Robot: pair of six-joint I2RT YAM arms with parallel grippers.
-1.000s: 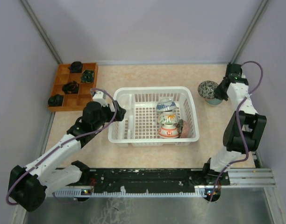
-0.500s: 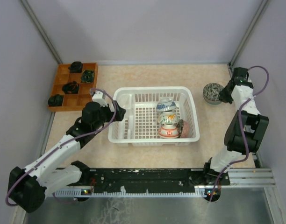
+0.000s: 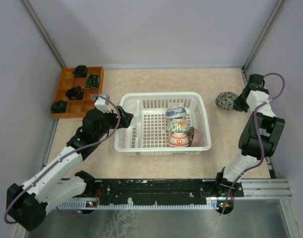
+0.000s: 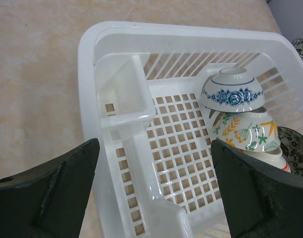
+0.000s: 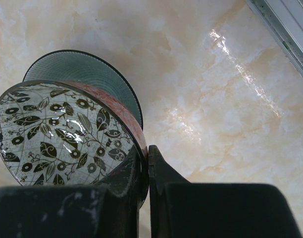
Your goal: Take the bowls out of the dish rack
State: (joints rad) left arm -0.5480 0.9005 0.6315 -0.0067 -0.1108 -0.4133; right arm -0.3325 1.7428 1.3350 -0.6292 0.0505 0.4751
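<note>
The white dish rack (image 3: 141, 106) stands mid-table. At its right end sit a blue-and-white bowl (image 3: 175, 111), a white bowl with orange marks (image 3: 178, 127), a red-rimmed bowl (image 3: 178, 141) and a dark speckled bowl (image 3: 194, 137). My left gripper (image 3: 123, 119) is open and empty at the rack's left rim (image 4: 87, 44); the blue-and-white bowl (image 4: 231, 89) and the orange-marked bowl (image 4: 245, 130) lie ahead to the right. My right gripper (image 3: 236, 102) is shut on the rim of a leaf-patterned bowl (image 5: 57, 129) at the far right, tilted over a dark teal dish (image 5: 87, 69).
A brown wooden tray (image 3: 67, 109) with small dark lumps sits at the far left, behind the left arm. The right wall and a metal rail (image 5: 285, 29) run close to the right gripper. Bare tabletop (image 5: 216, 99) lies beside the held bowl.
My right wrist has swung to the right and the held bowl now sits lower and more tilted. My left gripper has risen slightly at the rack's left rim.
</note>
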